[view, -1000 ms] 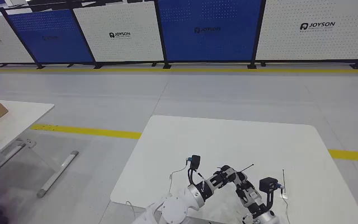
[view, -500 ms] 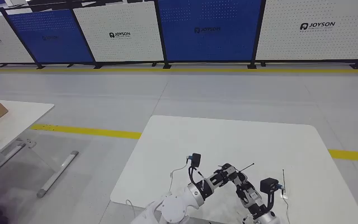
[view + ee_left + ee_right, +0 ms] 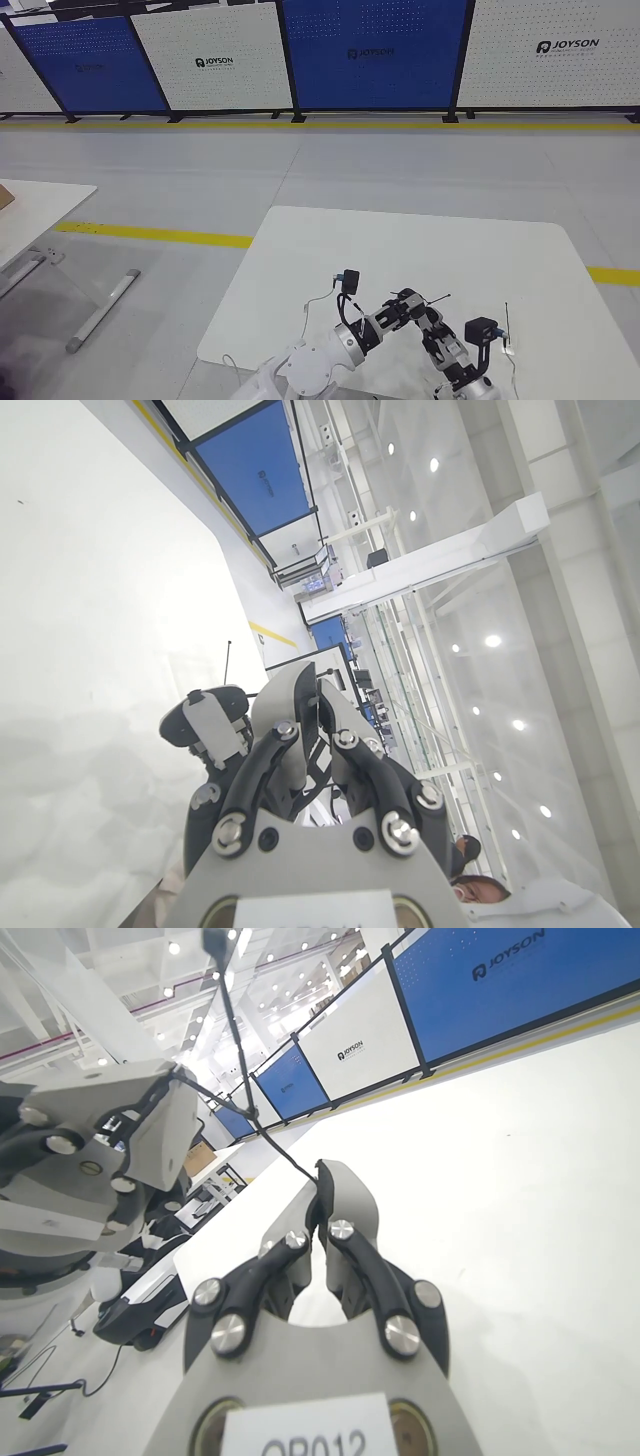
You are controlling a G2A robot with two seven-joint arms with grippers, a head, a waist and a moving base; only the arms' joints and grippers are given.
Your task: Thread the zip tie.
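Two zip ties (image 3: 437, 298) (image 3: 506, 320), two claws (image 3: 316, 680) (image 3: 320, 1173), two tables (image 3: 400, 250) (image 3: 30, 210)

Zip tie (image 3: 216, 938) bridges left gripper (image 3: 317, 695) and right gripper (image 3: 319, 1180); table (image 3: 400, 250) open beyond.

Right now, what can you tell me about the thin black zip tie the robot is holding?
The zip tie is a thin black strip, plastic by its look, with a small square head at its free end. It is held in the air above the table. The right hand pinches one end. From a small bump midway, a second strand runs to the left hand. Whether it is threaded cannot be told.
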